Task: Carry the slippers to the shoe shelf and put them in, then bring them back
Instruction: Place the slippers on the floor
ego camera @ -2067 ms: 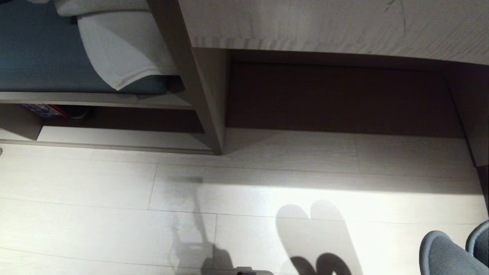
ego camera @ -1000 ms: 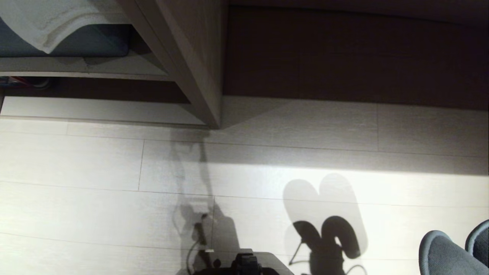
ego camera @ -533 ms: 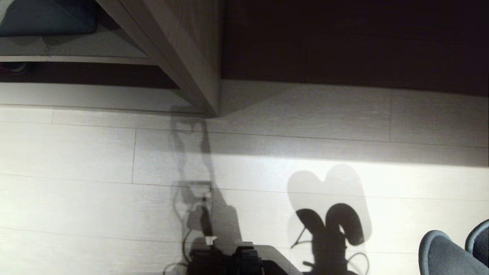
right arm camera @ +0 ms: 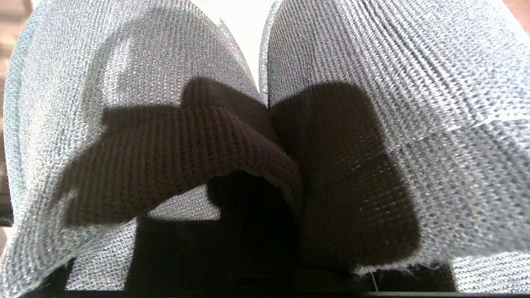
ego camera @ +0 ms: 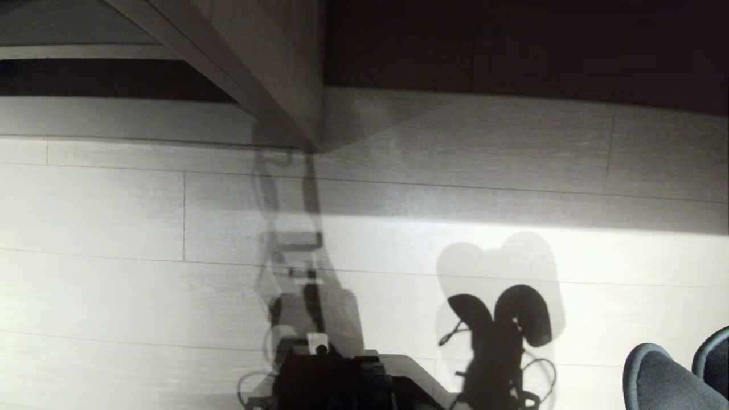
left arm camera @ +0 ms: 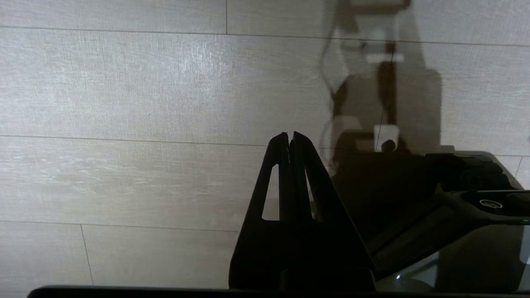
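Pinching the pair of soft, blue-grey knitted slippers (right arm camera: 352, 103) together near their openings, the right gripper (right arm camera: 265, 231) carries them above the pale plank floor (ego camera: 114, 228). Light and floppy, they should sag. The left gripper (left arm camera: 290, 138) hangs pressed together, empty.

Left gripper (left arm camera: 290, 138): showing at lower centre of the left wrist view, its black fingers pressed together tip to tip, holding nothing.
Right gripper (right arm camera: 252, 215): sitting dark at lower centre of the right wrist view, clamped on the slippers (right arm camera: 352, 103), whose knit uppers are filling the frame.
Base (ego camera: 336, 381): showing dark at bottom centre of the head view.
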